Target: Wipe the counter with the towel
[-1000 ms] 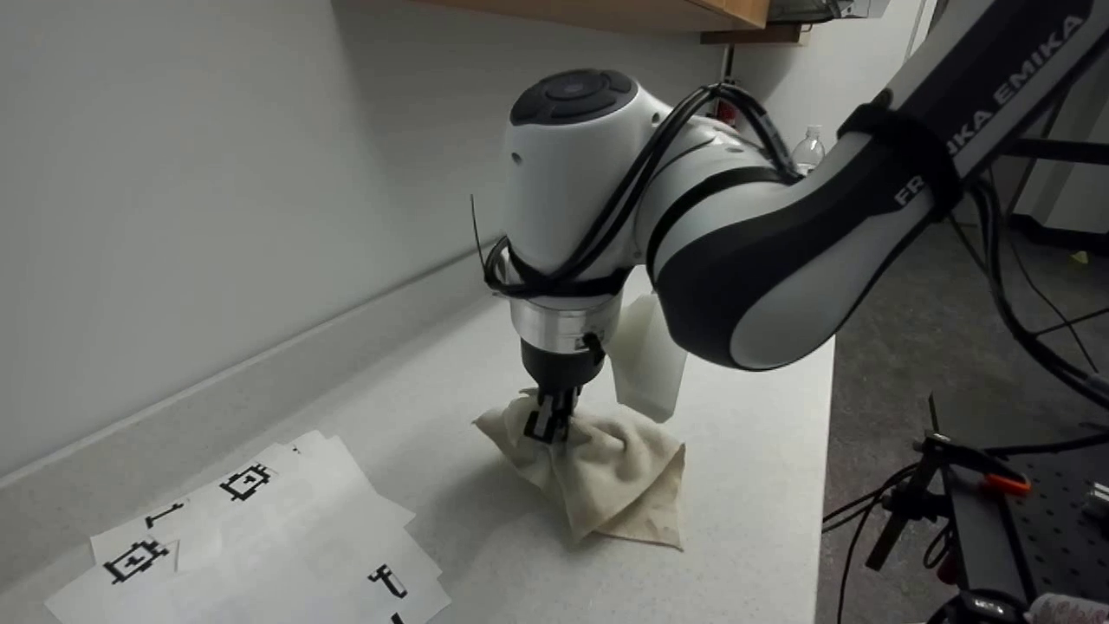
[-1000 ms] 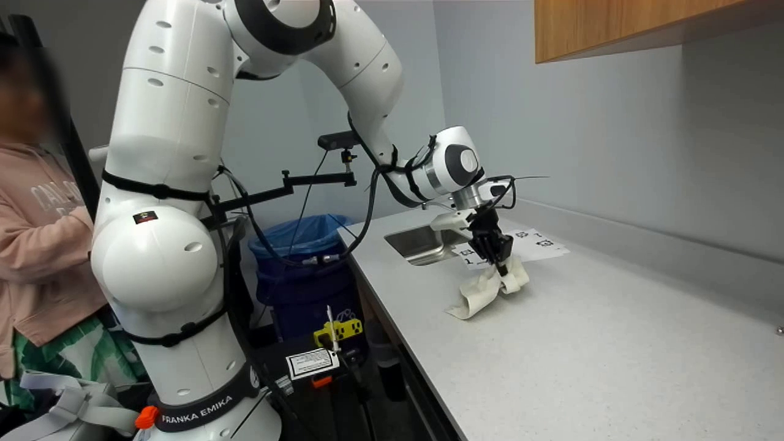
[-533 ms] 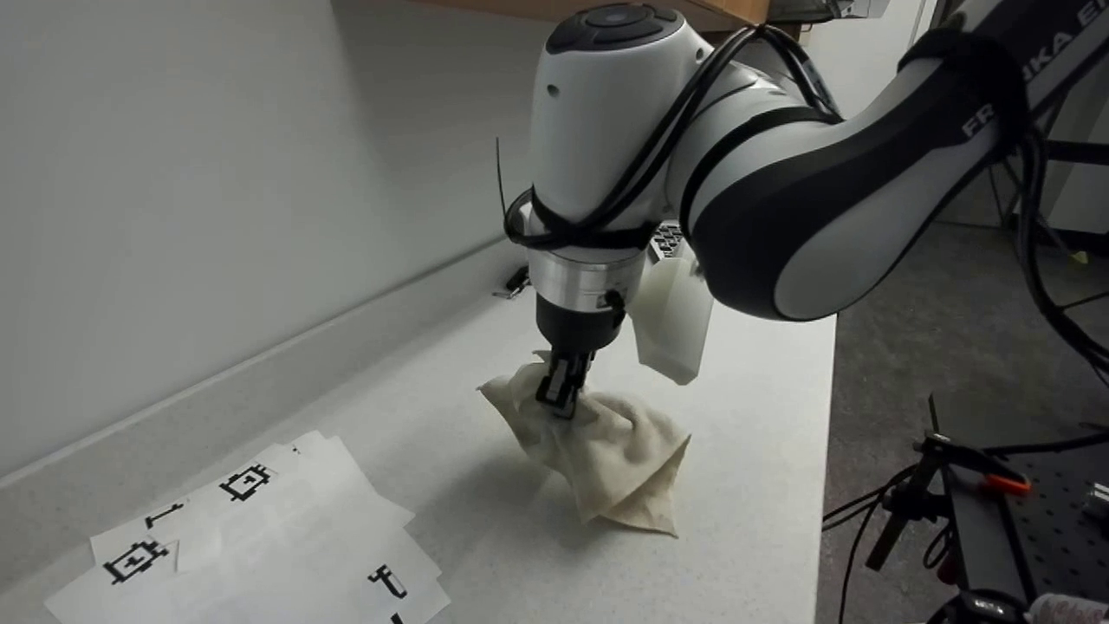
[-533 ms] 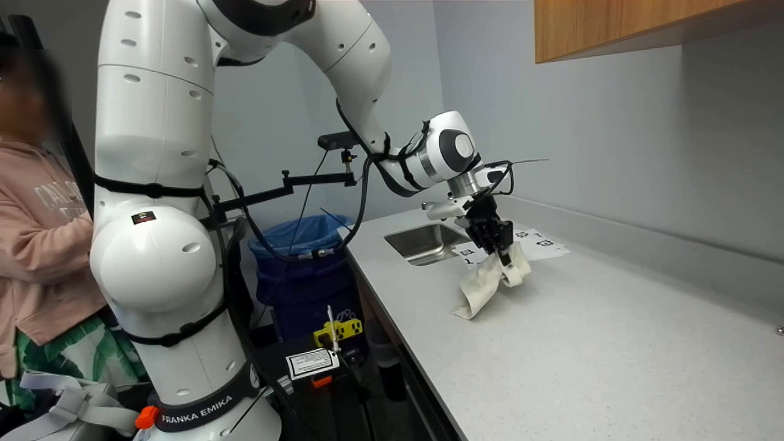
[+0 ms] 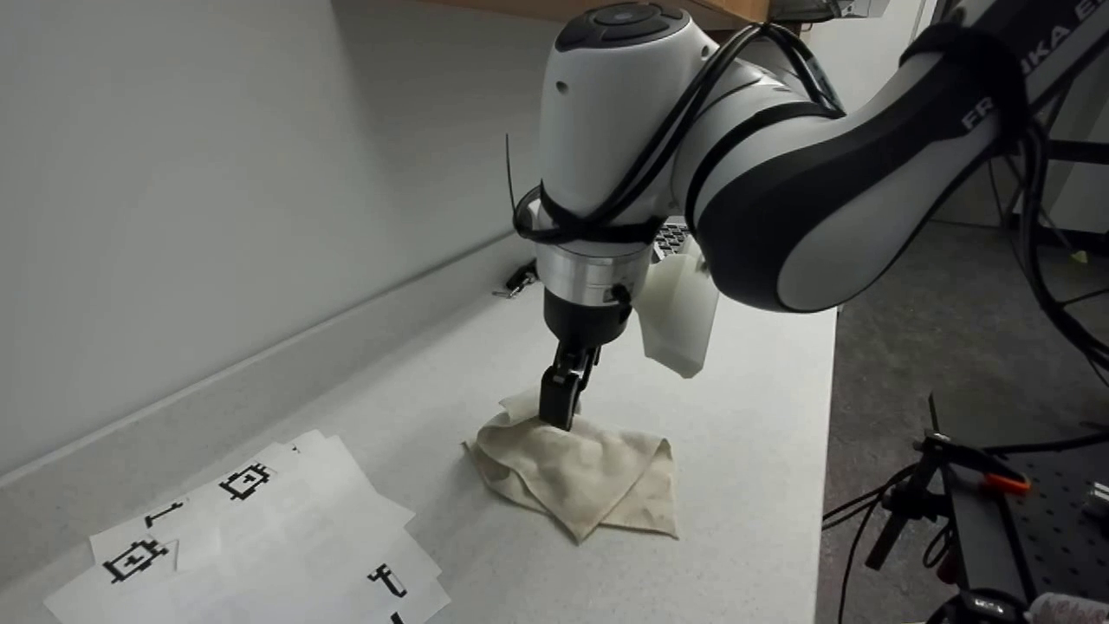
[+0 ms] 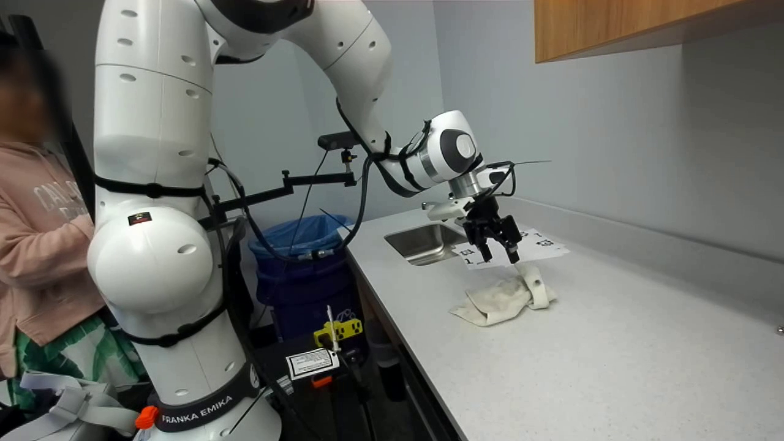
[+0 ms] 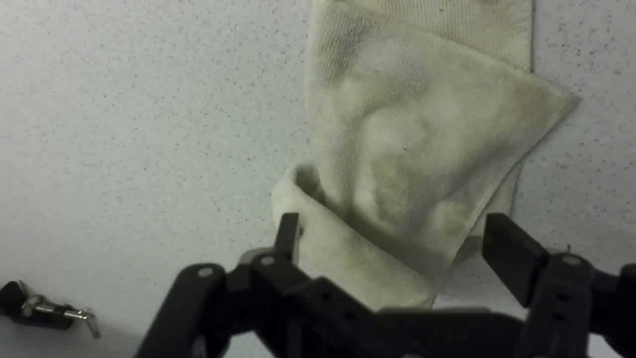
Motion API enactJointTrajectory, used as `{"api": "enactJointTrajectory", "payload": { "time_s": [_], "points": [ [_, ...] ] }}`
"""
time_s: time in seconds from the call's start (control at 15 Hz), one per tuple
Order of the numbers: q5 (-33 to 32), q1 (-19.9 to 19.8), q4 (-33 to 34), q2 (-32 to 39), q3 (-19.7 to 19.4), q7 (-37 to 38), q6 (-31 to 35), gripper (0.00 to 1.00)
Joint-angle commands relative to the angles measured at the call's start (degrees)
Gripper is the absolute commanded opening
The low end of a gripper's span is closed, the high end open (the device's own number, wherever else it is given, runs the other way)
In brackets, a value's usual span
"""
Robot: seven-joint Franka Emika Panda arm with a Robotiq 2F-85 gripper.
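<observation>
Spread wide, the end effector [image 7: 392, 243] holds its fingers [image 7: 512, 256] well apart over the towel [image 7: 412, 129], whose rolled fold shows between them in the wrist view; whether a finger touches the towel cannot be told. Half a second earlier, the jaws pinch the towel into a raised bunch; now it lies slack and flatter on the bench [image 5: 736, 503], one end looped up near a fingertip in an exterior view. The arm [image 5: 611, 130] sits barely shifted. Farther off in an exterior view, printed sheets [image 6: 539, 250] and a metal sink [image 6: 422, 242] keep their places, with a blue-bagged bin [image 6: 300, 294] beside the bench and a wooden cabinet [image 6: 637, 27] above.
</observation>
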Motion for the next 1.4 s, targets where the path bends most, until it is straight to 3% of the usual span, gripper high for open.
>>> {"api": "enactJointTrajectory", "payload": {
  "time_s": [0.0, 0.33, 0.8, 1.13, 1.33],
  "points": [
    [0.10, -2.38, -2.51, -2.52, 0.83, 0.44, 0.98, 1.00],
    [1.80, -4.89, -4.96, -4.32, 0.58, 1.83, 0.98, 1.00],
    [6.92, -8.63, -13.99, -10.94, 1.08, 2.80, 0.82, 1.00],
    [4.11, -10.12, -22.84, -18.31, 1.36, 7.81, 2.69, 1.00],
    [-2.47, -11.28, -29.09, -24.13, 2.18, 12.77, 5.97, 1.00]
  ]
}}
